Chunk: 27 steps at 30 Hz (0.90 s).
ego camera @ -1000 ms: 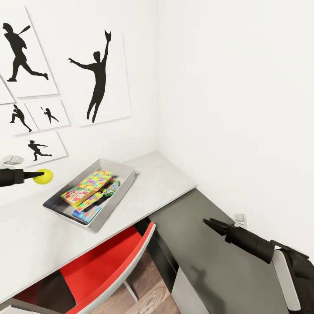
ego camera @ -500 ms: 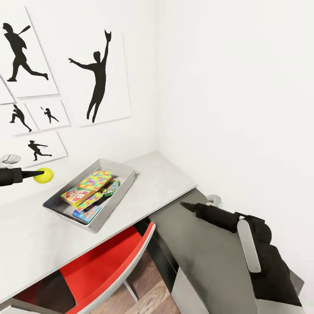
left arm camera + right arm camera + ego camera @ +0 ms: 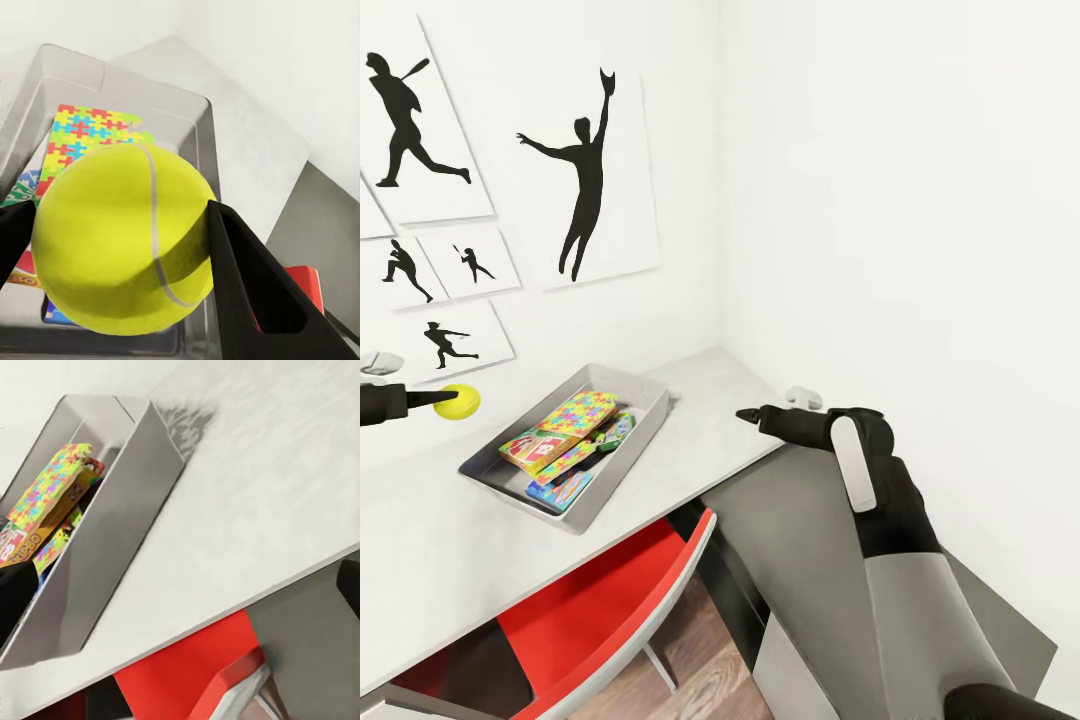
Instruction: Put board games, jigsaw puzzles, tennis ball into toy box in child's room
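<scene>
Wooden floor shows at six o'clock in the head view, and on it stands a red chair, pushed partly under the table. This table has a pale grey top that goes from eight o'clock up to the corner of the room, and a lower dark grey section at five o'clock. Over the edge between the two parts hangs the right gripper, at about three o'clock from the toy box and apart from it; whether its jaws are wide or narrow I cannot tell. The grey toy box lies on the pale top, near the middle of the view. Inside it are a jigsaw puzzle box and other colourful flat boxes, one with red print. At nine o'clock the left gripper holds the tennis ball between its fingers, above the table and beside the box, not over it. Behind are white walls, and the wall at eleven o'clock carries posters with black figures of players.
</scene>
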{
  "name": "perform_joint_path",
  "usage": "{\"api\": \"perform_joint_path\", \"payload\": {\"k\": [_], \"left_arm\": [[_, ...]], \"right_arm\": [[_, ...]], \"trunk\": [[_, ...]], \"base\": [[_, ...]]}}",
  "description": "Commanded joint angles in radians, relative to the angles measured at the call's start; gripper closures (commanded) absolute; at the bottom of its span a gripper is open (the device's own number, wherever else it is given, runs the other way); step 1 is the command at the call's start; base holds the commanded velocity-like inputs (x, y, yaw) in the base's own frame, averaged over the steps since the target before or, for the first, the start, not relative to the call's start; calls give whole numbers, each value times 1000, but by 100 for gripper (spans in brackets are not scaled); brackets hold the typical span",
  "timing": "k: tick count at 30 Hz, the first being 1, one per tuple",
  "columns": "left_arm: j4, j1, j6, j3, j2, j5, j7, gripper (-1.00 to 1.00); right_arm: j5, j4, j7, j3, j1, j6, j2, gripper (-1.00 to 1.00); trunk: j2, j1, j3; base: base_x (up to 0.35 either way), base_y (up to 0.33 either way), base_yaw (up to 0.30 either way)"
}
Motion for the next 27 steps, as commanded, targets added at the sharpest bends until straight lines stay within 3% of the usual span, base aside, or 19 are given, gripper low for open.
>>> {"api": "perform_joint_path", "payload": {"k": [1,7,11,16,24,27], "left_arm": [[0,-2,6,2,0,-12,-13,100],[-2,-2,5,2,0,-11,-29,100],[-2,-2,4,-4,0,-12,-86,100],[-3,-1,4,-7,-1,-16,-109,100],[2,-3,-1,-9,-2,-32,-92,100],[2,-3,-2,-8,-3,-38,-54,100]], "right_arm": [[7,0,10,-2,-1,5,1,-100],[-4,-1,8,-1,7,5,-2,-100],[-5,-1,8,-3,9,5,-3,-100],[-5,-1,9,-4,10,5,-3,-100],[-5,-2,9,-1,12,5,-3,-100],[-5,-6,10,-1,16,5,-2,-100]], "trunk": [[-2,1,-2],[-2,1,-2],[-2,1,-1],[-2,1,-1],[-2,1,-1],[-2,1,-1]], "base": [[0,0,0],[0,0,22],[0,0,196],[0,0,73],[0,0,7],[0,0,0]]}}
